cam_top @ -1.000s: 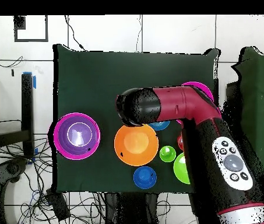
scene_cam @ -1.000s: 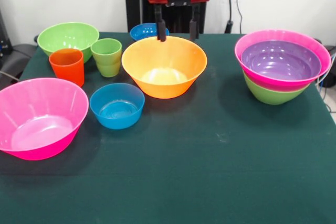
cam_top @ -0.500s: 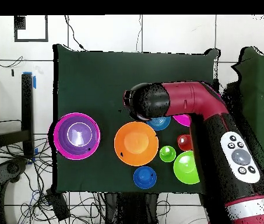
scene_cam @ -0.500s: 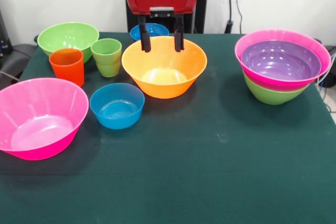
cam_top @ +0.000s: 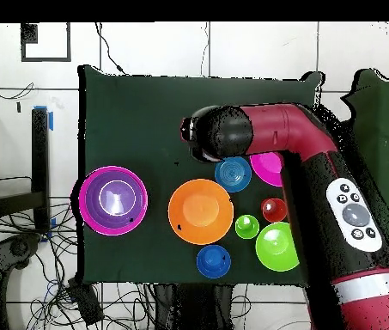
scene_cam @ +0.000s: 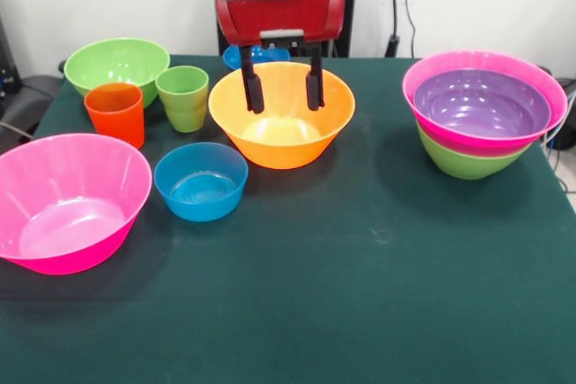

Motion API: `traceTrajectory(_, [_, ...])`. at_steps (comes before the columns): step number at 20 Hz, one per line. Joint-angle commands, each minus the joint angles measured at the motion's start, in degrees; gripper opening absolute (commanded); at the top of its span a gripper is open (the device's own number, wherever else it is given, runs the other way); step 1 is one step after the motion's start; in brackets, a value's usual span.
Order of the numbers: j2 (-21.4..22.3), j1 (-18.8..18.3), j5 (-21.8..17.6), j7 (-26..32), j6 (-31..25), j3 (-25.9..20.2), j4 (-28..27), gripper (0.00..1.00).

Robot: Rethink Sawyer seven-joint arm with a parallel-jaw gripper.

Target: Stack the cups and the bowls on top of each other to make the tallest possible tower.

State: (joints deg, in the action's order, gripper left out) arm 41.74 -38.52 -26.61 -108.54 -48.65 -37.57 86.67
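Note:
My gripper hangs open and holds nothing; in the front view its two black fingers show against the inside of the big orange bowl. From overhead the arm's head covers it, just beyond a small blue bowl. The tower stands at the right: a purple bowl inside a pink one on a green base. Loose at the left are a big pink bowl, a small blue bowl, an orange-red cup, a light green cup and a green bowl.
A second small blue bowl sits behind the orange bowl, partly hidden by the gripper. In the overhead view the arm crosses part of the pink bowl. Cables lie on the floor around the table's edges.
The gripper has come down and toward the front camera, still open. From overhead the arm's head moved away from the base, uncovering the small blue bowl, the orange-red cup and part of the pink bowl.

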Motion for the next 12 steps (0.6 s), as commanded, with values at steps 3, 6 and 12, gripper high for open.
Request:
traceTrajectory(3, [-6.44,0.68,-6.43,23.31,-5.58,-3.61,-6.03,1.00])
traceTrajectory(6, [-8.73,0.89,-7.17,25.28,-5.44,-4.11,-8.63,1.00])
traceTrajectory(12, [-13.33,2.28,-8.96,28.10,-7.80,-3.44,-15.25,1.00])
